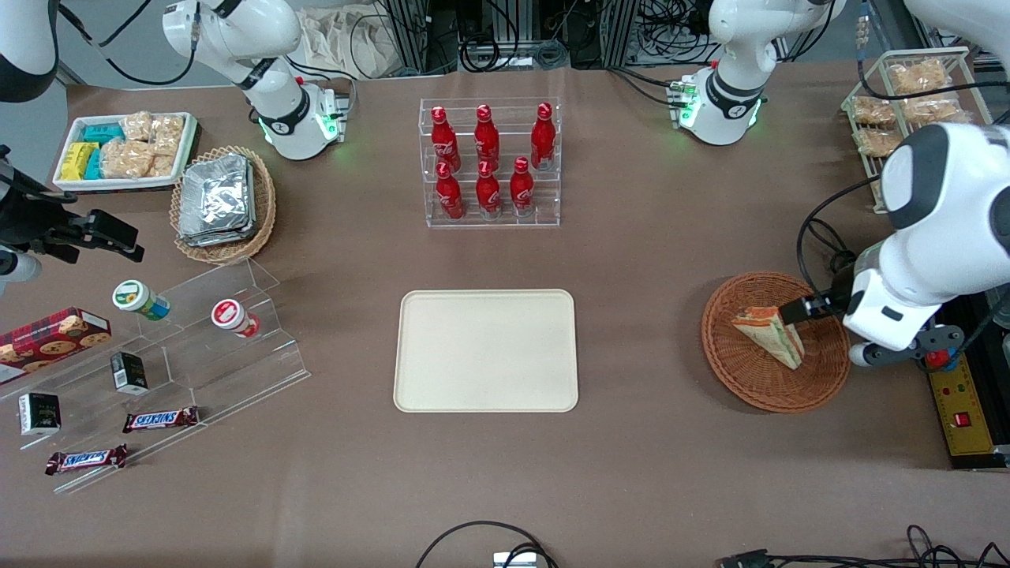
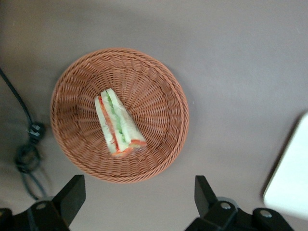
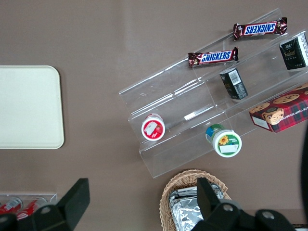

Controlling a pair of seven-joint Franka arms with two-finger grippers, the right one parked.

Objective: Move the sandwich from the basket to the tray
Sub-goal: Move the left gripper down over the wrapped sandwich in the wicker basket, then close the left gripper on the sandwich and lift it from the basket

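The sandwich (image 1: 769,335) (image 2: 118,124), a pale wedge with orange, red and green layers, lies in the round reddish-brown basket (image 1: 734,371) (image 2: 159,86) toward the working arm's end of the table. My left gripper (image 1: 801,309) (image 2: 139,199) hangs open above the basket, well clear of the sandwich, with nothing between its black fingers (image 2: 72,195). In the left wrist view the basket shows just beyond the fingertips. The cream tray (image 1: 485,351) (image 2: 291,183) (image 3: 29,106) lies flat at the table's middle with nothing on it.
A clear rack of red bottles (image 1: 489,162) stands farther from the front camera than the tray. A wire rack of snack packs (image 1: 907,102) and a yellow control box (image 1: 966,410) flank the basket. A stepped acrylic shelf (image 1: 197,331) and foil-pack basket (image 1: 225,201) sit toward the parked arm's end.
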